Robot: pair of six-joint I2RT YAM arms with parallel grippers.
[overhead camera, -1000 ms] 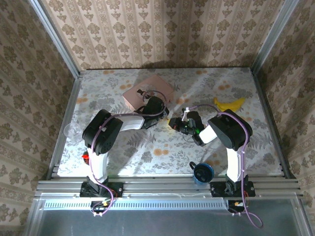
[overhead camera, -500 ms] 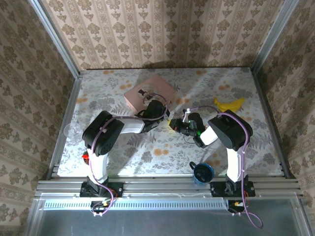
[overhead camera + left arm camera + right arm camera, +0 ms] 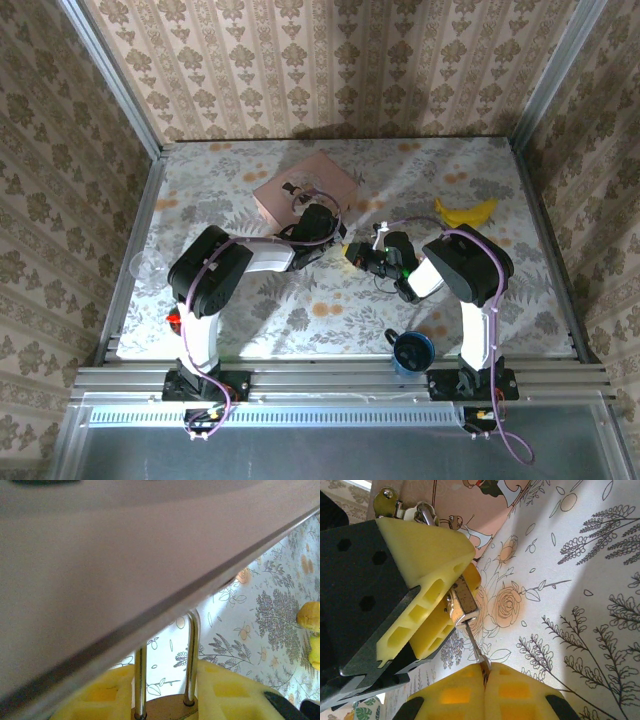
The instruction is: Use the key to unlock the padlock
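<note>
Barely budged since a second ago: left gripper a hair nearer, right gripper pretty much parked where it was. Same grips on both sides, as far as can be seen.

Left side: clamped partway closed on the padlock, yellow pads squeezing the brass body from both sides. Held around the middle of the table, just near-right of the pink box, right between the two grippers. From the left wrist: shackle sticking up out of the body, both legs reaching the brass, top of the loop hidden behind the box edge.

Right side: pinched all the way shut on the key, pads pressed together with only the thin blade poking out. Blade running straight up to the silvery end of the padlock and touching it. Can't tell whether actually seated in the keyhole or just sitting at the mouth.

Almost nose to nose in the top view, left reaching in from the left, right from the near right. Box clasp just beyond the left pads in the right wrist view.

Off to the far right, well apart from all that: banana. Down at the near edge, by the right arm's base: blue cup.
</note>
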